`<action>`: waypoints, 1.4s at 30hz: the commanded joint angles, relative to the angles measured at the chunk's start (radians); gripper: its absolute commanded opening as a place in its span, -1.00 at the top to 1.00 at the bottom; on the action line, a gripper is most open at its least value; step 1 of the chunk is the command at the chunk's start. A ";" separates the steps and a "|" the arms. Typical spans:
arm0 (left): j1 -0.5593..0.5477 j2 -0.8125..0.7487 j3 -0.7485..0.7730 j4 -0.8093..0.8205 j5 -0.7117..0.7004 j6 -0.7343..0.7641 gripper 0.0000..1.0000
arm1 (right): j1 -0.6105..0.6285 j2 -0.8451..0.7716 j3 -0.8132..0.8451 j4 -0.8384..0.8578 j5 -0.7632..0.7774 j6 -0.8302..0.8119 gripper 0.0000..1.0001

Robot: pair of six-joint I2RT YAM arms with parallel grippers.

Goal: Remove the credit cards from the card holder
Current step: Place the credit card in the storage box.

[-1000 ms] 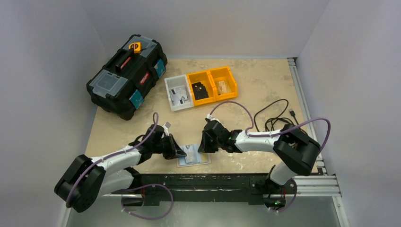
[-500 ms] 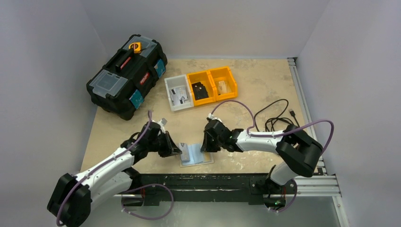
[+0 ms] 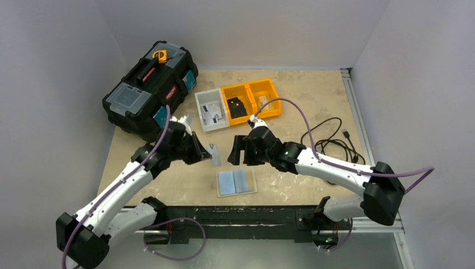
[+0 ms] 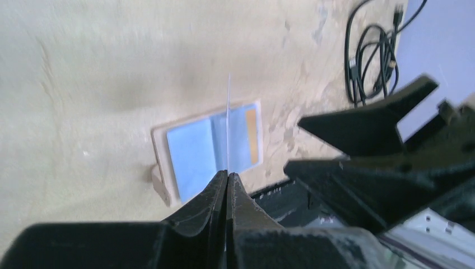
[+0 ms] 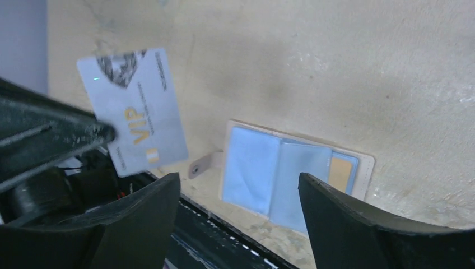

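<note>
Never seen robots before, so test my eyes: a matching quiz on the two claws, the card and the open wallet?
1 black left gripper
2 black right gripper
3 silver-grey plastic VIP card
4 beige card holder with blue pockets

A lying flat, opened out
B open, empty
C shut on the card
D held in the air

Pairs: 1-C, 2-B, 3-D, 4-A

And here's the white-linked, black-jointed left arm [image 3: 120,190], chunky dark housings at every joint, with a thin purple cable [image 3: 164,131] running along it. The right arm [image 3: 336,168] matches: white shells, a big black elbow block [image 3: 383,193], and a second purple cable [image 3: 280,100]. Black base mounts [image 3: 154,206] sit at the near edge. Up close, the left gripper [image 4: 227,176] has matte black tapered fingers, while the right gripper [image 5: 238,179] has broad, rounded black fingers [image 5: 140,216].
</note>
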 commanded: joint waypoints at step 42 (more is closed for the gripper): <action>0.348 0.929 0.999 -0.007 -0.066 0.322 1.00 | -0.006 -0.187 -0.037 -0.144 0.216 -0.006 -0.98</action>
